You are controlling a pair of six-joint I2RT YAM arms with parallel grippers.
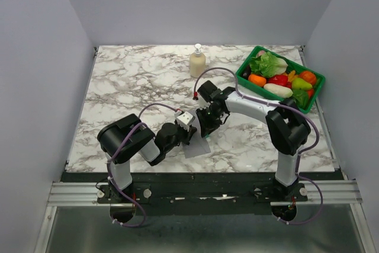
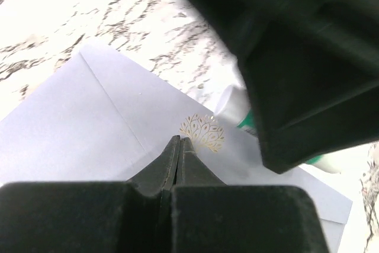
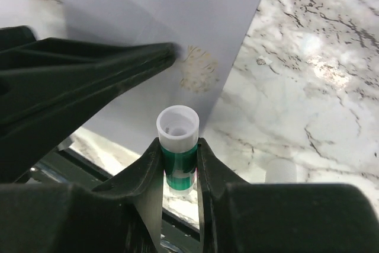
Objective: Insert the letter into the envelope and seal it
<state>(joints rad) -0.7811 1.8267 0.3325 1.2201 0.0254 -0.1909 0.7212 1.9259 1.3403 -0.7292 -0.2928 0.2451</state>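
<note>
Marble worktop [image 1: 130, 87], walled booth. One green basket [image 1: 244, 69] at far right holds mixed vegetables, too bunched to count. One pump bottle [image 1: 197, 62] stands left of it. One envelope [image 2: 89, 117] lies flat near the front edge between both arms, long axis skewed to that edge, gold tree emblem [image 2: 202, 132] up. Left claw [image 2: 179, 141] is closed, tips on the envelope beside the emblem. Right claw [image 3: 177, 144] grips one green-white glue stick [image 3: 177, 128] over the envelope's edge.

Both arms bend at the elbow and reach inward, their wrists nearly meeting ahead of the bases. The left claw [image 2: 179, 145] is closed, fingertips pressed together. The right claw [image 3: 177, 155] tilts downward, clamped around a glue stick [image 3: 177, 127].
</note>
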